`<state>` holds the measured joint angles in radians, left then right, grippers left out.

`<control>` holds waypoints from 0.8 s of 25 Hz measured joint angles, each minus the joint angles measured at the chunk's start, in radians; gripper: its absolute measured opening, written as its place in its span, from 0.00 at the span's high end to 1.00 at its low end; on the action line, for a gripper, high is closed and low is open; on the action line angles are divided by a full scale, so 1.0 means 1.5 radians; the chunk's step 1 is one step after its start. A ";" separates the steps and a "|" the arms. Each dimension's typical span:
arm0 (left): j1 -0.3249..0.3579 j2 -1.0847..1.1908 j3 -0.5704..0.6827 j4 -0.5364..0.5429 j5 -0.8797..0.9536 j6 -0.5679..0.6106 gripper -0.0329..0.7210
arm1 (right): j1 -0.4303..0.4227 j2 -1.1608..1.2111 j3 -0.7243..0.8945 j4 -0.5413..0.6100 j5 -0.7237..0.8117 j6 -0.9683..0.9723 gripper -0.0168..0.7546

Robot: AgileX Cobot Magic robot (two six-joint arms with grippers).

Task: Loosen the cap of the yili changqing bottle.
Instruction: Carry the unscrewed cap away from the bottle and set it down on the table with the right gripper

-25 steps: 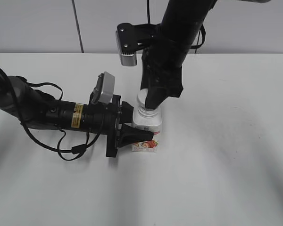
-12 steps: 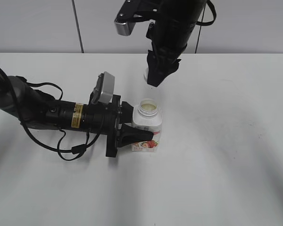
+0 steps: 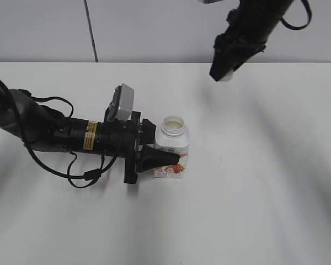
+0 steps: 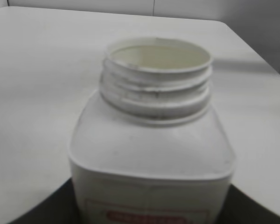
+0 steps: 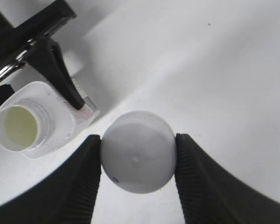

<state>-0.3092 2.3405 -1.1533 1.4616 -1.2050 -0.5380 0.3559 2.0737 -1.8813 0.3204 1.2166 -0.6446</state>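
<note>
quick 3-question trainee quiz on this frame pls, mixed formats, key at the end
1. True or false: the cap sits screwed on the yili changqing bottle.
2. Which pincer holds the cap? A) left B) right C) neither
3. Fill in: the left pincer grips the bottle by its ____.

Key: 1 false, the threaded neck is open and the cap is held well clear of the bottle. 2 B, the right pincer is shut on it, one finger each side. 3 body.
</note>
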 joint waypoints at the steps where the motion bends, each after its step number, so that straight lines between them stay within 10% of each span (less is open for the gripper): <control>1: 0.000 0.000 0.000 0.000 0.000 -0.001 0.48 | -0.020 -0.001 0.006 0.011 -0.001 0.010 0.48; 13: 0.000 0.000 0.000 -0.002 0.000 -0.013 0.48 | -0.269 -0.005 0.290 0.116 -0.156 0.097 0.48; 20: 0.000 0.000 0.000 -0.003 0.002 -0.014 0.48 | -0.303 -0.005 0.399 0.078 -0.242 0.104 0.48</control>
<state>-0.3092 2.3405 -1.1533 1.4566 -1.2013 -0.5591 -0.0991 2.0659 -1.2823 0.4372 0.8534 -0.4880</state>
